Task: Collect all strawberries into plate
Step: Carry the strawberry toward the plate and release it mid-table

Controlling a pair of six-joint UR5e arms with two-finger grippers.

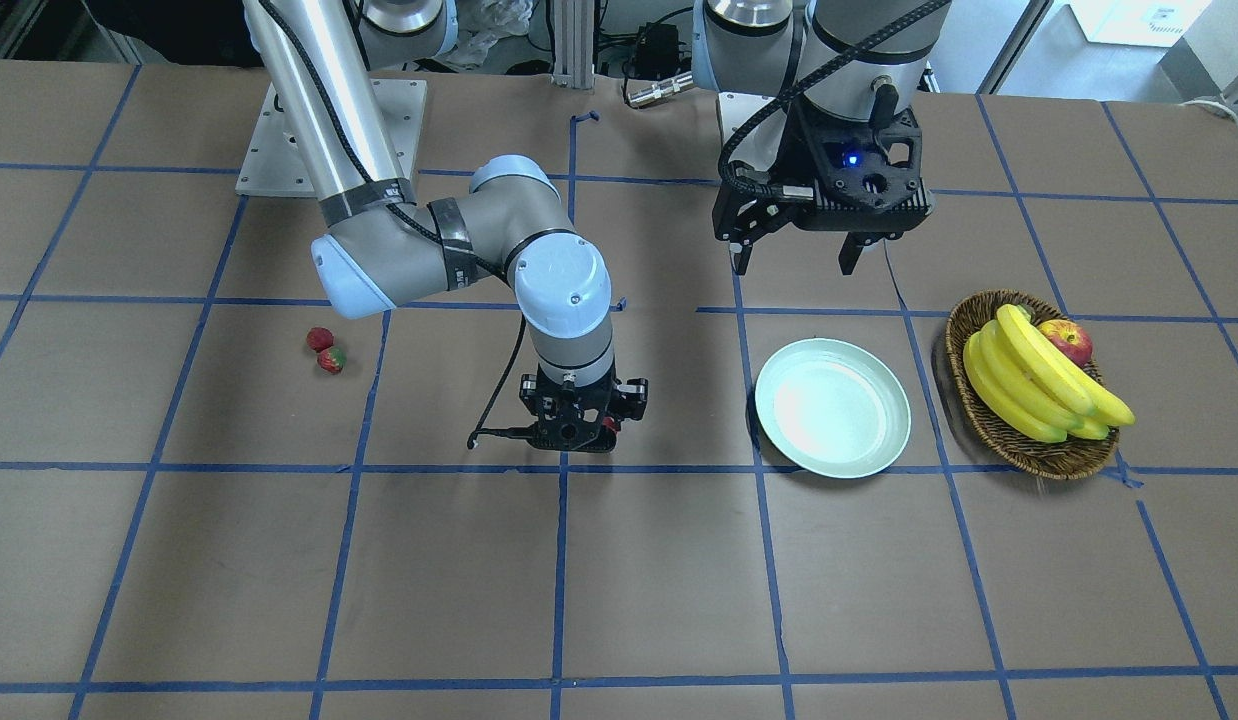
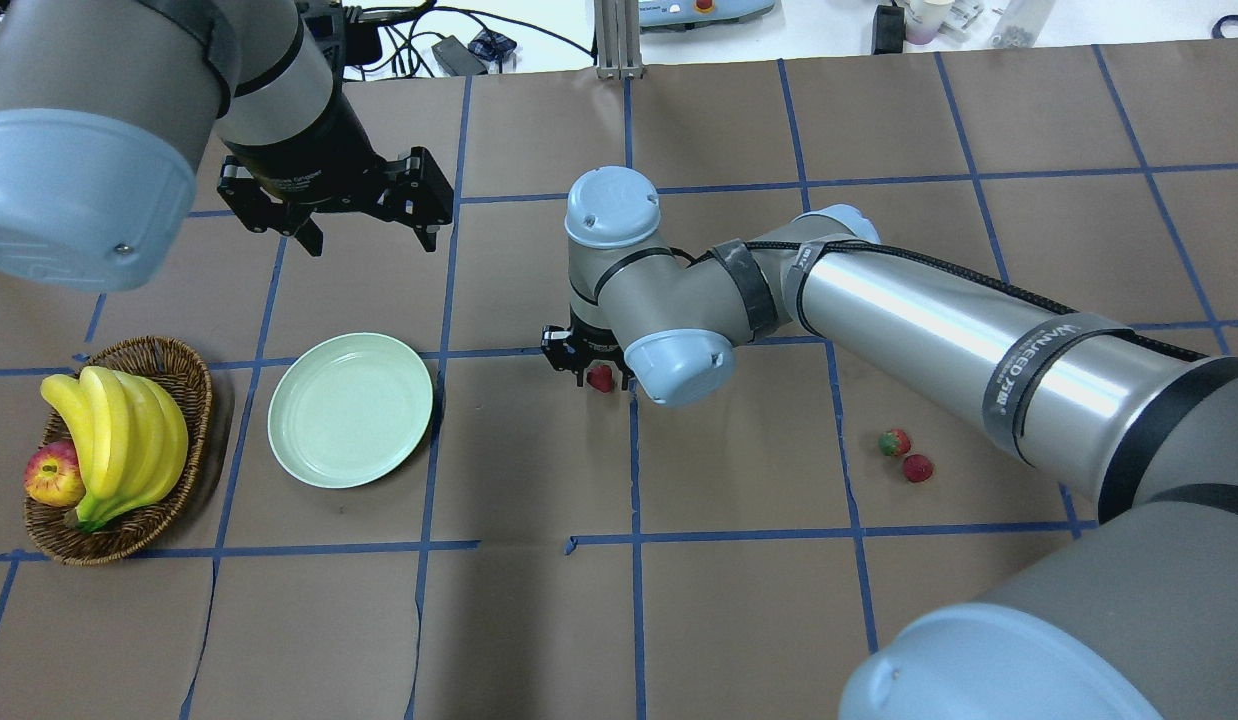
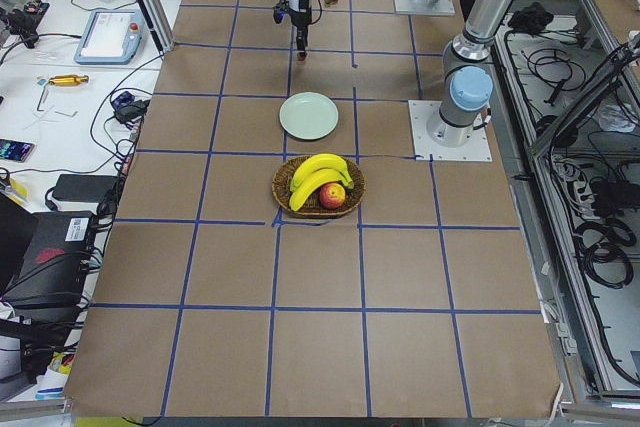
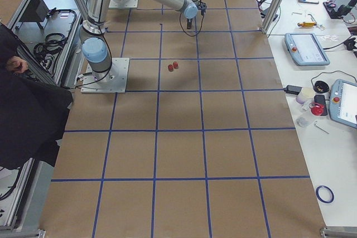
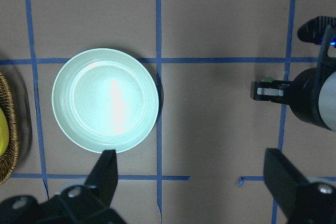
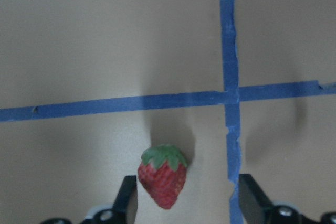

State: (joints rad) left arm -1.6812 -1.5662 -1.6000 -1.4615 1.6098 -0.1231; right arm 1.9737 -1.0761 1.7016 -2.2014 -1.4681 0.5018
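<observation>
One strawberry [image 6: 163,177] lies on the brown table by a blue tape cross, between the spread fingers of my right gripper [image 6: 189,203], closer to the left finger [image 6: 127,200]. From overhead the same strawberry [image 2: 601,378] peeks out under the right gripper [image 2: 597,372], which is low over the table and open. Two more strawberries [image 2: 894,442] [image 2: 917,468] sit side by side further right. The pale mint plate [image 2: 351,410] holds nothing. Above and beyond it, my left gripper [image 2: 367,240] hovers open and holds nothing.
A wicker basket [image 2: 194,385] with bananas [image 2: 119,440] and an apple [image 2: 52,473] stands just left of the plate. Blue tape lines divide the brown table into squares. The right arm's forearm [image 2: 959,340] stretches low across the table's right half.
</observation>
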